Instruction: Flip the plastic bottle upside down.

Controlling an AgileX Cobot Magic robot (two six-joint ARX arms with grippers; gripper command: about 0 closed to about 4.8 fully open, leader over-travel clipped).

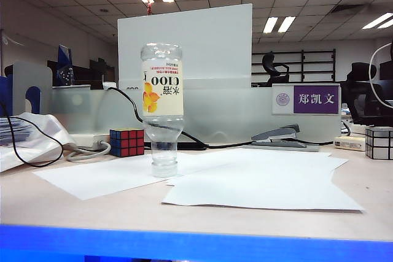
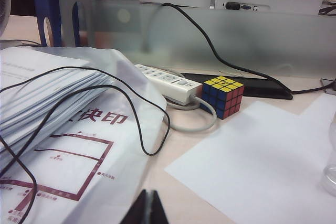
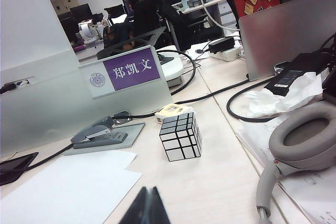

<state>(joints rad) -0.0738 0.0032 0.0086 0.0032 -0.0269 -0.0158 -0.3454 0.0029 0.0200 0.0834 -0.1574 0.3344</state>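
Exterior view gives you the tabletop (image 1: 37, 204) from low down: nearest lie white paper sheets (image 1: 258, 185), and on one of them the plastic bottle (image 1: 163, 105) stands upside down on its cap, label text inverted. It looks empty and clear, with nothing touching it. Neither arm shows in this view.

Behind the bottle you have a colored puzzle cube (image 1: 127, 142) to its left, beside a white power strip. A stapler (image 1: 276, 134) sits further right, and a mirror cube (image 1: 379, 142) is at the far right edge. A frosted divider with a purple name plate (image 1: 315, 99) closes the back.

From the left wrist view, the left tool (image 2: 146, 209) sits low in the near foreground with its two dark fingers pressed together, holding nothing. It hangs over the tabletop, next to a bagged stack of papers (image 2: 47, 98) crossed by a black cable. Only the clear edge of the bottle appears at the side of the frame.

From the right wrist view, the right tool (image 3: 147, 208) is likewise closed and empty, near a paper sheet. Beyond it are the mirror cube, the stapler, and grey headphones (image 3: 304, 140) off to one side.
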